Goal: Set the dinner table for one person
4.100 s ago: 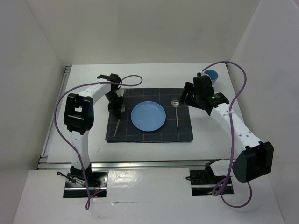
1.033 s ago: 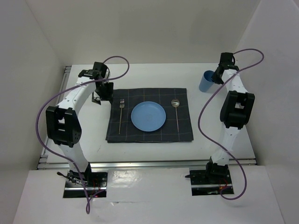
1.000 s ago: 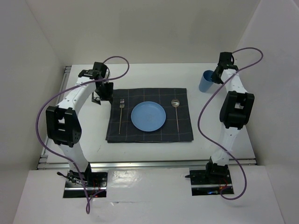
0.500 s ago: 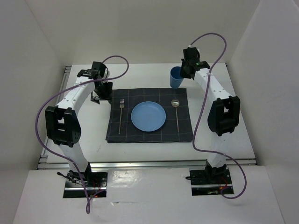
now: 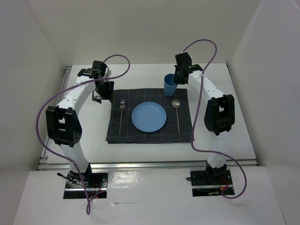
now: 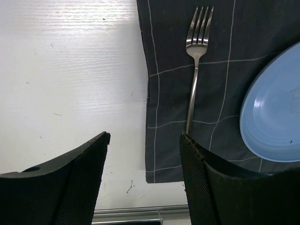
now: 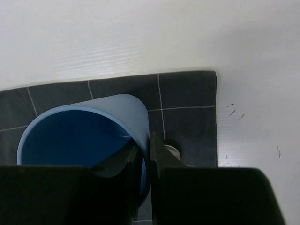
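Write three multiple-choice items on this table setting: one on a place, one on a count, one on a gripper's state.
1. Where does the fork lie?
A. On the mat, left of the plate
B. On the plate
C. On the mat, right of the plate

2. How many pieces of cutlery lie on the mat?
A. One
B. Two
C. Four

3. What is the right gripper doing?
A. Standing open and empty
B. Shut on the rim of the blue cup
C. Shut on the plate

Answers:
1 A: the top view shows the fork on the checked cloth, left of the plate.
2 B: only the fork and the spoon lie there.
3 B: the right wrist view shows one finger inside the cup and one outside, pinching its wall.
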Available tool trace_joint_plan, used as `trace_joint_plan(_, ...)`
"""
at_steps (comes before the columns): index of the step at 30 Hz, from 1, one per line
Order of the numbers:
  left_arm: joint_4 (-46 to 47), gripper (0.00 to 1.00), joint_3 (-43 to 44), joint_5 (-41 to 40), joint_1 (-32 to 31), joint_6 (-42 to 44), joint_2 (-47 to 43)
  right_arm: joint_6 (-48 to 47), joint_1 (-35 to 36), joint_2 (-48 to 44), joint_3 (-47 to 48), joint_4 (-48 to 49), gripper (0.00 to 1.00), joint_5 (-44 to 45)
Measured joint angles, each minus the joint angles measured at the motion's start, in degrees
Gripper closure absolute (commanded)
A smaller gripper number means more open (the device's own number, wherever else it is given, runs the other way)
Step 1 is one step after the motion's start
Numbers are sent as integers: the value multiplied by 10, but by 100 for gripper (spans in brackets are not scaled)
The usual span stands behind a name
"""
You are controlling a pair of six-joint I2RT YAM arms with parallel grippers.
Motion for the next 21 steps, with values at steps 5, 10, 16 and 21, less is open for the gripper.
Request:
trace_joint_plan(5, 0, 31, 0, 0, 0, 0, 2, 3, 0, 14, 0, -9, 98, 0)
trace_joint_plan(10, 0, 31, 0, 0, 0, 2, 2, 3, 0, 21, -3, -15, 85, -3)
trace_joint_plan(16, -1, 31, 0, -1, 0, 2, 2, 8, 0, 23, -9, -16, 57, -7)
trace_joint_plan(21, -1, 31, 0, -5, 0, 2, 2, 8, 0, 23, -9, -15, 39, -13)
